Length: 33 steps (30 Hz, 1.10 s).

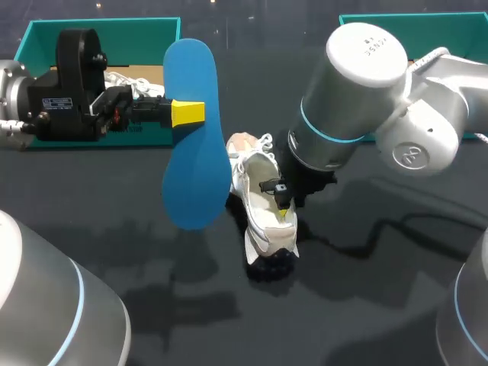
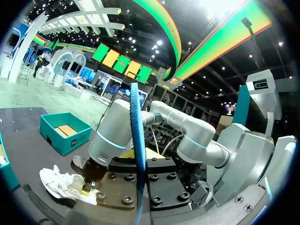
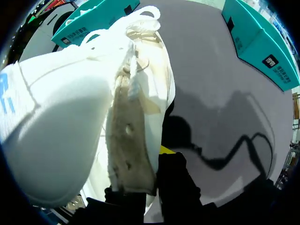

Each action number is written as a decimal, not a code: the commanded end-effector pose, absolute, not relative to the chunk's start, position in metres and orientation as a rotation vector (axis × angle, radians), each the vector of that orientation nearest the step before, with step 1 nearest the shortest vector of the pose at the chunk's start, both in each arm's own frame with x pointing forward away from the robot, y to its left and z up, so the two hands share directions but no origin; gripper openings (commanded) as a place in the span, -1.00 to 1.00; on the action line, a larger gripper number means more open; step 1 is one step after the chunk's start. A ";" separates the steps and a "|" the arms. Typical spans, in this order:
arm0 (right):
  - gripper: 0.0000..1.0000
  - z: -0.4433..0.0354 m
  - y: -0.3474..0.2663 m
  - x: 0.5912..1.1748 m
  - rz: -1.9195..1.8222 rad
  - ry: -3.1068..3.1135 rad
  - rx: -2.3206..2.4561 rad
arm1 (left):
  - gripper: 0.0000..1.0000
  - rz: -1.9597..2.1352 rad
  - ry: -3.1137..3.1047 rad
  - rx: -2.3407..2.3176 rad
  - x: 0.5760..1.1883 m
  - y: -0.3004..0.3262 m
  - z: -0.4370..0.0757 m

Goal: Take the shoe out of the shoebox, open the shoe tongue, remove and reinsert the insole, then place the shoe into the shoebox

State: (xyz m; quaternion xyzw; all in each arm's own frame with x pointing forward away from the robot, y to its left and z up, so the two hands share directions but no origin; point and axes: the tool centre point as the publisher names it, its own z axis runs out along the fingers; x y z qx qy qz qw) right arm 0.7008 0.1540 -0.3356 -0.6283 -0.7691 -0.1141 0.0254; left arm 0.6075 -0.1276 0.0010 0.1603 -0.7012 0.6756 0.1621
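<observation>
Shoe (image 1: 255, 191) sits pinched in right tool (image 1: 284, 207), insole (image 1: 194, 179) upright in left tool (image 1: 185, 114).

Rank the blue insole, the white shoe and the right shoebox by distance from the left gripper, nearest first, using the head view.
1. blue insole: gripped in the left gripper, in contact.
2. white shoe: mid-table, to the gripper's right and nearer the robot.
3. right shoebox: far right back corner, partly hidden behind the right arm.
</observation>
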 end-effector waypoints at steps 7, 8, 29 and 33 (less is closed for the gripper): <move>-1.00 -0.348 0.155 0.703 -0.387 -2.219 -2.174 | -1.00 1.929 -2.001 0.458 0.607 -0.129 0.000; -1.00 -0.349 0.155 0.703 -0.387 -2.218 -2.173 | -1.00 1.929 -2.001 0.458 0.607 -0.129 0.000; -1.00 -0.379 0.151 0.713 -0.304 -2.176 -2.079 | -1.00 1.929 -2.001 0.458 0.607 -0.129 0.000; -1.00 -0.385 0.151 0.712 -0.291 -2.171 -2.056 | -1.00 1.929 -2.001 0.458 0.607 -0.129 0.000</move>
